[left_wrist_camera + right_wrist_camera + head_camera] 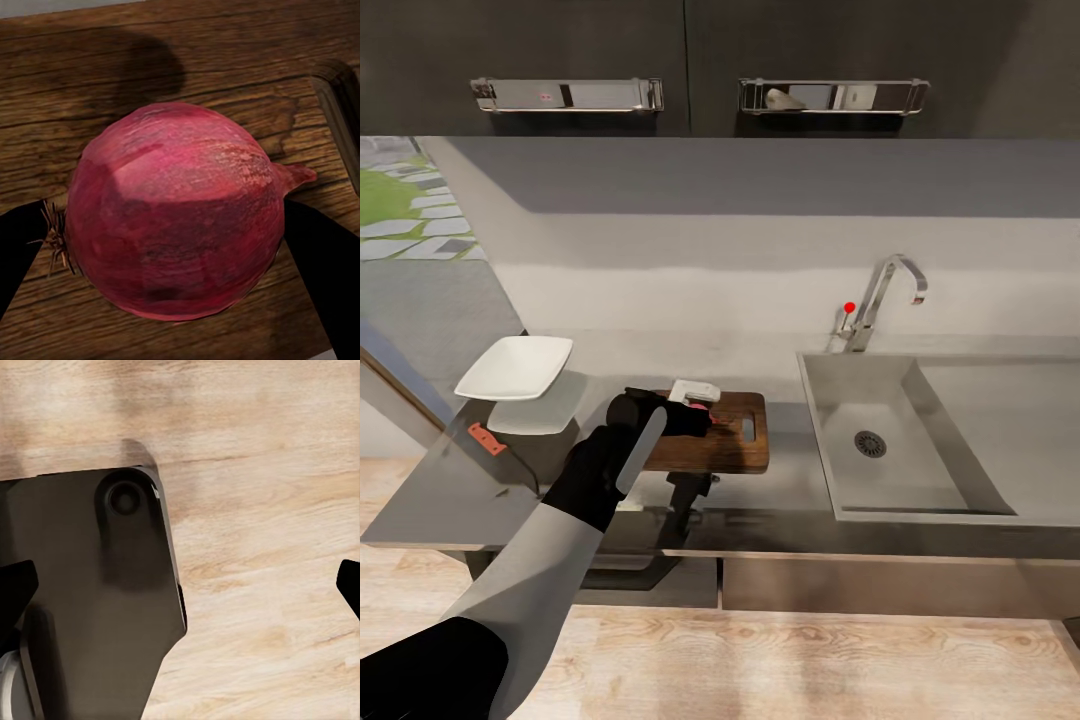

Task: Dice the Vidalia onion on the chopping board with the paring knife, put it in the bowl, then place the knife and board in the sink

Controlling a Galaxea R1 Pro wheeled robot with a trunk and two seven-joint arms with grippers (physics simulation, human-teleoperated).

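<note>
We are holding the round pinkish-red Vidalia onion (176,214) in our left gripper (698,406), fingers pressing both its sides, over the brown wooden chopping board (732,450). We are judging it best to lower it flat, mid-board, before letting go, so it is not rolling. Our right gripper (180,585) is hanging wide apart above pale floor. At ten o'clock the reddish-handled paring knife (487,438) is lying, the white squarish bowl (515,366) beyond; at three o'clock the grey steel sink (920,440).
</note>
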